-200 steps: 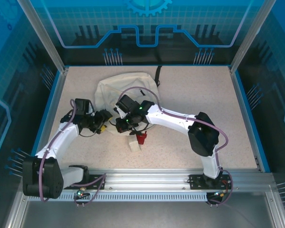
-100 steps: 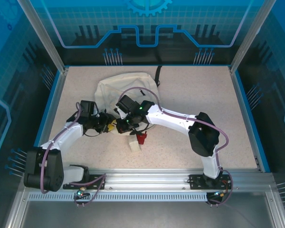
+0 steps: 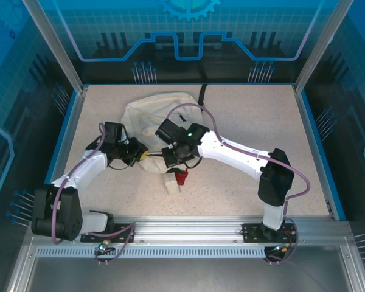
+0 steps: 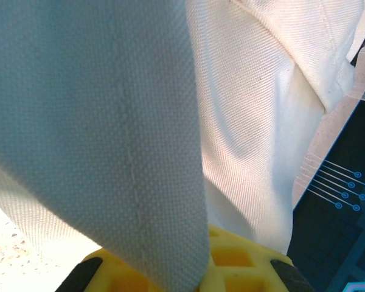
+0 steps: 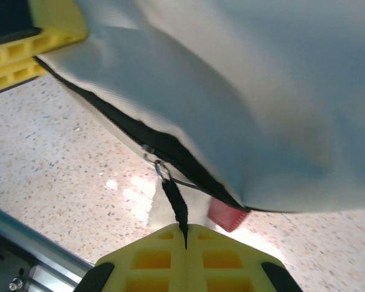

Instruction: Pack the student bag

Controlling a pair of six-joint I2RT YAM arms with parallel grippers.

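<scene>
I see the student bag (image 3: 161, 112) lying crumpled on the speckled surface (image 3: 249, 121), left of centre toward the far side, with both arms reaching in at its near edge. My left tool (image 4: 188, 274) is pinched together on a fold of the bag's cream fabric, which rises between its yellow fingers (image 4: 237, 258), while my right tool (image 5: 185, 243) is closed tight on the black zip pull (image 5: 175, 204) hanging from the dark zip line. A small red tab (image 5: 227, 214) sits just beyond that pull, under the bag's edge.
</scene>
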